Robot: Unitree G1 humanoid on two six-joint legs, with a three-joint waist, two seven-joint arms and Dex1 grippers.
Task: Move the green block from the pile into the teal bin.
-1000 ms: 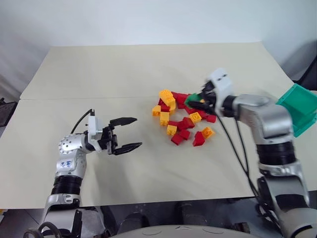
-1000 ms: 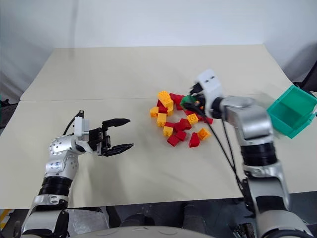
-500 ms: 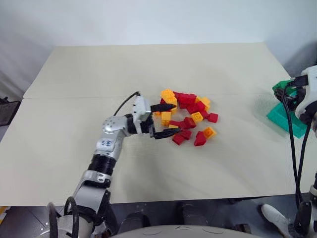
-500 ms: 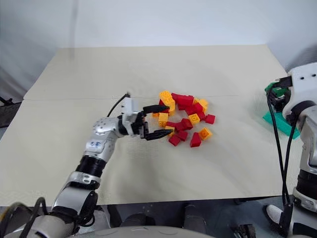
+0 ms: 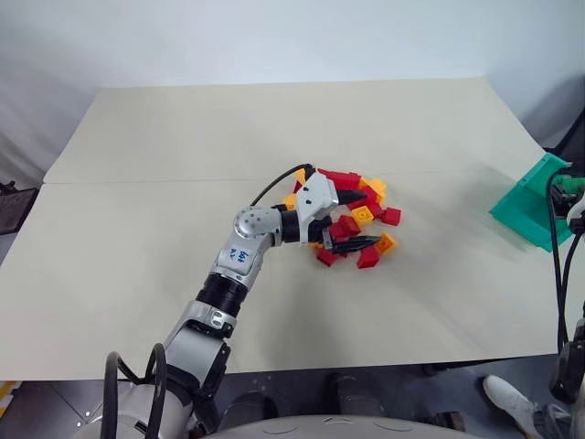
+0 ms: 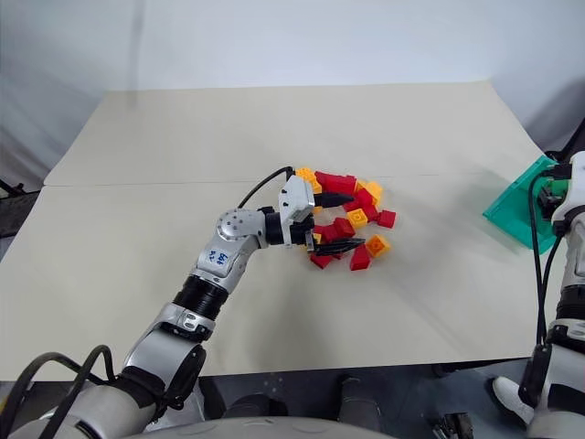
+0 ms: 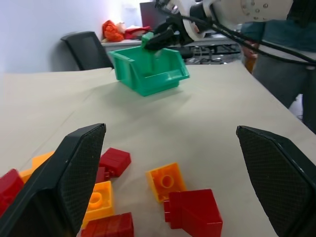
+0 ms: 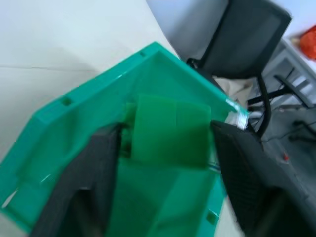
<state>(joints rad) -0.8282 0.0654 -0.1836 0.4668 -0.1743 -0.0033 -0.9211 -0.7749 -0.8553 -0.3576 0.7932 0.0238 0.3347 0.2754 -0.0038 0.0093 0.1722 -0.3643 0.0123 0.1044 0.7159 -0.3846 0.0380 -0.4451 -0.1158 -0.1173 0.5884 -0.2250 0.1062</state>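
Beige surface (image 5: 183, 165). Teal bin (image 5: 528, 203) at 3 o'clock edge; pile (image 5: 361, 215) at centre. Left hand (image 5: 352, 221) spread wide over pile; right hand (image 8: 163, 143) apart around green block (image 8: 170, 129), above bin. Risk: block catching rim, bouncing out.

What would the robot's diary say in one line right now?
right gripper: above teal bin, green block between fingers | left gripper: open over pile
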